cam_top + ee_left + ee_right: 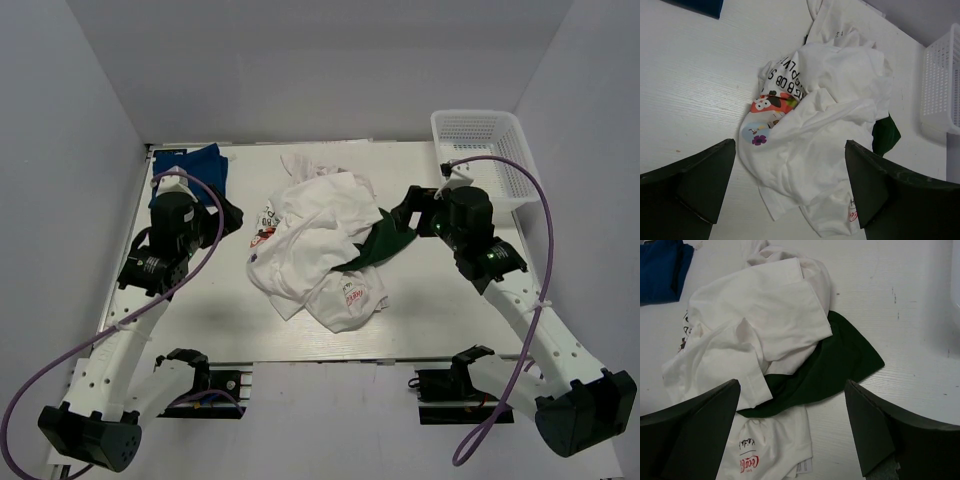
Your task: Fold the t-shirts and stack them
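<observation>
A crumpled pile of white t-shirts lies mid-table; one shows a red logo at its near edge. A dark green t-shirt sticks out from under the pile's right side. A royal blue t-shirt lies at the back left. My left gripper is open and empty, just left of the pile, with the pile ahead between its fingers. My right gripper is open and empty, above the green shirt and the logo shirt.
A white plastic lattice basket stands at the back right corner; it also shows in the left wrist view. White walls close in the table at back and sides. Bare tabletop lies near the front left.
</observation>
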Robot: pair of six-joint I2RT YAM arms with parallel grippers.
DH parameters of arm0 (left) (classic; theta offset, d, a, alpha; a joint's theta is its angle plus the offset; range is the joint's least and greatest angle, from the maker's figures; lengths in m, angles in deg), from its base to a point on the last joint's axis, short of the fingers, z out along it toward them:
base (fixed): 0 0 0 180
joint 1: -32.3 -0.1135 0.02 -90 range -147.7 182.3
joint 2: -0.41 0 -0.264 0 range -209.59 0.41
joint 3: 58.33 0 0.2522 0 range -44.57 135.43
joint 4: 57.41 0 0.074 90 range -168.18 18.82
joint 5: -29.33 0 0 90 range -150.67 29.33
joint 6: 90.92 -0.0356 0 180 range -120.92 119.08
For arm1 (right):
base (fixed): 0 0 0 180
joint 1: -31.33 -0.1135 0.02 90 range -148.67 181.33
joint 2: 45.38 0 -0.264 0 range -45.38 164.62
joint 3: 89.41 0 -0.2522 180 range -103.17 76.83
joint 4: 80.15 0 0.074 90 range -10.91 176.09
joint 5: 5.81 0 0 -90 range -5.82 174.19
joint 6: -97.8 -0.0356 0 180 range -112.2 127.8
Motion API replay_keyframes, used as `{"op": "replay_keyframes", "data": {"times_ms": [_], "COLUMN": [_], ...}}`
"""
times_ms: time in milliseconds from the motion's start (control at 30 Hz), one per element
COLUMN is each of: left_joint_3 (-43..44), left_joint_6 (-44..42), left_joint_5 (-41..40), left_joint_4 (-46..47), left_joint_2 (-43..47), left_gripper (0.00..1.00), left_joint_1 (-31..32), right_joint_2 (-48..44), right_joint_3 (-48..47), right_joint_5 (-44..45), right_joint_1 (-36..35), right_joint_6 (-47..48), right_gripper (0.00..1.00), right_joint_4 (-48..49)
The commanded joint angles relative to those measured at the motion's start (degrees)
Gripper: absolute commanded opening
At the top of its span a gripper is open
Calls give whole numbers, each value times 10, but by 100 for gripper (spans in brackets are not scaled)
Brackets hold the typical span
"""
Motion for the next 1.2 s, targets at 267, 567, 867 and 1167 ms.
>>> {"op": "replay_keyframes", "data": {"times_ms": [267,567,867,1167], "left_joint_3": [-34,-70,-75,-75], "left_joint_6": [-1,5,10,10], "left_joint_5": [10,5,22,22], "left_joint_4": [-8,-22,-22,-22], "left_joint_2": [12,-1,-1,-1], "left_gripper": [100,100,100,100], "left_joint_1": [-2,-2,-2,-2], "right_joint_2": [18,251,546,535], "right_joint_3": [7,-127,-318,-356], "right_joint_5": [-117,-126,71,157], "right_joint_1": [-18,-162,-235,-235], "right_joint_6": [84,139,150,157], "right_gripper": [90,90,90,0], "right_joint_4": [35,33,-6,-27]}}
